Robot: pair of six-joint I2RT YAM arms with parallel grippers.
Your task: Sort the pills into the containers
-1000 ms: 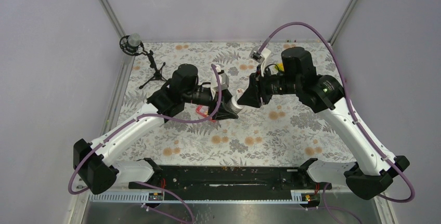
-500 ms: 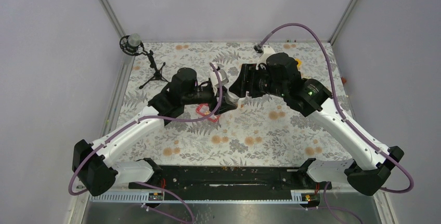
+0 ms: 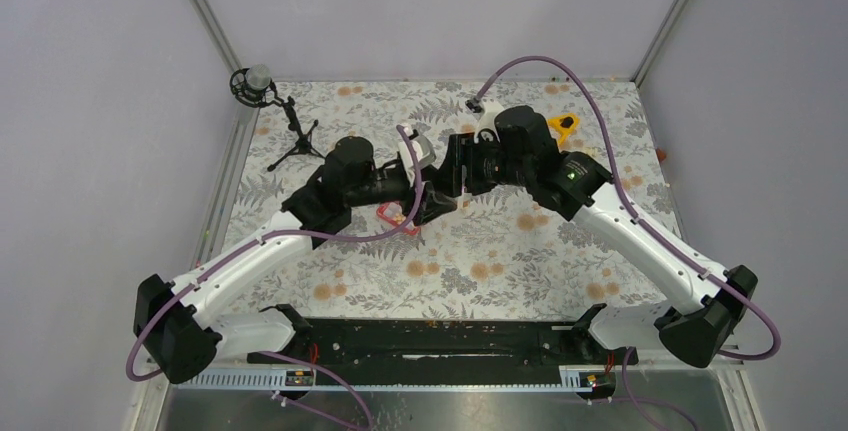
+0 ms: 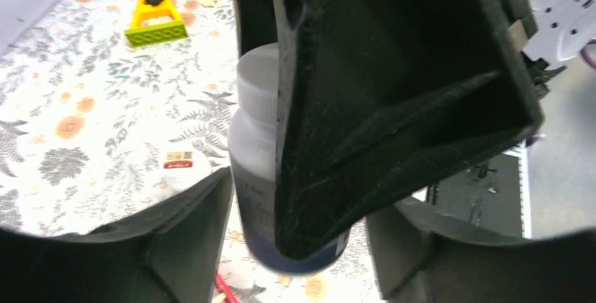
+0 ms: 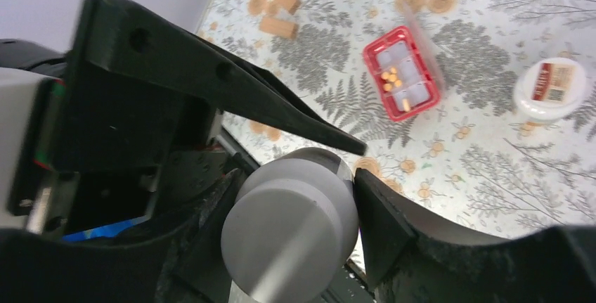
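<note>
A white bottle (image 4: 254, 117) with a grey-white cap (image 5: 288, 236) hangs in the air between both grippers. My left gripper (image 3: 436, 207) is opening around its lower body; in the left wrist view (image 4: 299, 208) the right gripper's black finger covers much of it. My right gripper (image 3: 448, 173) comes at it cap-first, and its fingers (image 5: 383, 229) sit tight on both sides of the bottle's top. The red-pink pill tray (image 5: 402, 72) lies on the cloth just left of the grippers (image 3: 392, 217). Several orange pills (image 5: 391, 78) lie in its compartments.
A second white bottle (image 5: 552, 88) with a red label stands on the cloth (image 4: 184, 166). A yellow wedge tool (image 3: 563, 126) lies at the far right. A microphone on a tripod (image 3: 285, 129) stands at the far left. Tan blocks (image 5: 277, 9) lie beyond the tray.
My right arm swung left and closed in onto the bottle that the left gripper held. The left gripper shifted slightly, letting go of the bottle beside the tray.
</note>
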